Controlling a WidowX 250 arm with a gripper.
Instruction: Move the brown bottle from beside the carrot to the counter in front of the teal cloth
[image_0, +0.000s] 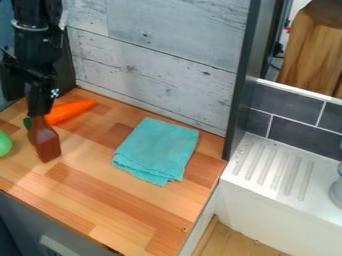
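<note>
- Brown wood-block worktop (113, 205), backed by grey plank panels (160, 65), carried everything below.
- A folded turquoise cloth (157, 150) lay near the back edge, towards the right corner.
- The black two-finger gripper (39, 115) was clamped on the bottle's narrow top, near the left edge.
- An orange toy carrot (70, 111) lay just behind, near the back-left corner.
- The brown, narrow-necked bottle (45, 142) hung nearly upright.
- A light green round object (4, 144) sat beside it, leftward.

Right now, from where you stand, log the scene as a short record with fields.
Gripper: upper left, at the top of a brown bottle
Behind bottle: orange carrot
Left edge: part of a green rounded object
Middle: folded turquoise cloth
Surface: wooden counter
Right: white ridged drainboard
</note>
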